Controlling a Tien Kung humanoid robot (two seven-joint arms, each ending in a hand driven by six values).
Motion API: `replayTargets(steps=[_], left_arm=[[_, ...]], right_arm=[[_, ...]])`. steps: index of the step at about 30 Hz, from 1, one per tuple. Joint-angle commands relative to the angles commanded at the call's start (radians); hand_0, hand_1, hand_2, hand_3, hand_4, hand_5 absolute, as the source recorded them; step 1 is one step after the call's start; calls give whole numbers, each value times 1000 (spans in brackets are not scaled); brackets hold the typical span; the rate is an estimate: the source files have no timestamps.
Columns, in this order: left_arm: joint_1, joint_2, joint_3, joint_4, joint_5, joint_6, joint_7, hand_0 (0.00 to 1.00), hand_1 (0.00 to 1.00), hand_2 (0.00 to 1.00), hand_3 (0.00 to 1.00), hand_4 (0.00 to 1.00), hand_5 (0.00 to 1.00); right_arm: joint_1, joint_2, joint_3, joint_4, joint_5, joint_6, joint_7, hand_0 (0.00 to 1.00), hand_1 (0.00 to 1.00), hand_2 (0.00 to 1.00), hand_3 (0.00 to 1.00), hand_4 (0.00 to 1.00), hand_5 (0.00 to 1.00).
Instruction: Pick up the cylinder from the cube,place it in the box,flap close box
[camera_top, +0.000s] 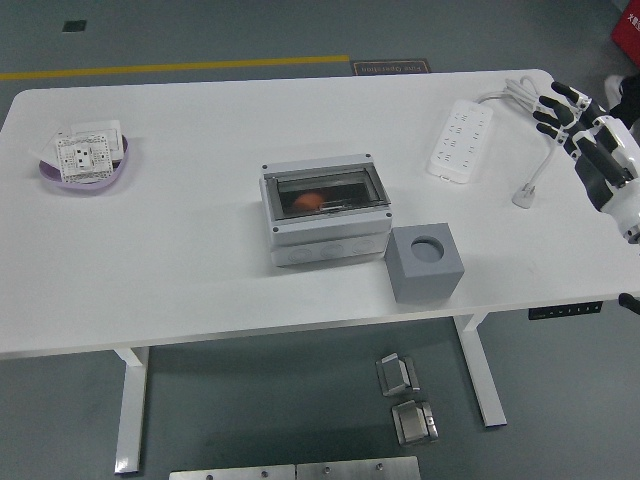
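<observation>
A grey box (326, 213) stands at the table's middle with its clear flap down. An orange cylinder (310, 201) shows through the flap, inside the box. A grey cube (425, 263) with an empty round hole in its top stands right of the box, near the front edge. My right hand (590, 135) is at the far right edge, over the table's right end, fingers spread and empty, well away from the box and cube. My left arm is out of view.
A white power strip (460, 138) lies at the back right with its cable and plug (524, 196) next to my right hand. A purple bowl (85, 163) holding white socket plates sits at the far left. Metal parts lie on the floor below the table.
</observation>
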Motion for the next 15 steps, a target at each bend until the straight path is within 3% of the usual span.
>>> replayTargets(steps=[15], left_arm=[[-1, 1, 35, 2, -37, 1, 0, 690, 653, 545, 605, 634, 283]], right_arm=[[-8, 0, 18, -7, -18, -10, 4, 873, 819, 848, 910, 824, 565]])
